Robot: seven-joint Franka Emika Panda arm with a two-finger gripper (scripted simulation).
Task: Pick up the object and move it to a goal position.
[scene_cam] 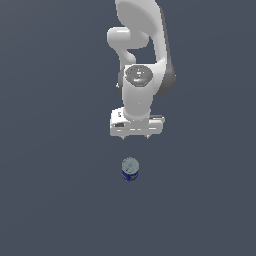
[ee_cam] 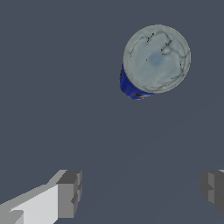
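Observation:
The object is a small can (scene_cam: 130, 169) with a blue label and a grey metal top, standing upright on the dark grey floor. In the wrist view the can (ee_cam: 155, 61) shows from above, mostly its grey top with a strip of blue side. My gripper (scene_cam: 136, 137) hangs above the floor, higher in the exterior view than the can and apart from it. Its fingers are spread wide with nothing between them; in the wrist view the gripper (ee_cam: 142, 192) has the can off to one side of the gap, not between the fingertips (ee_cam: 70, 192).
The white arm (scene_cam: 142, 50) rises behind the gripper in the exterior view. The floor (scene_cam: 50, 175) is a plain dark grey surface with no other objects showing.

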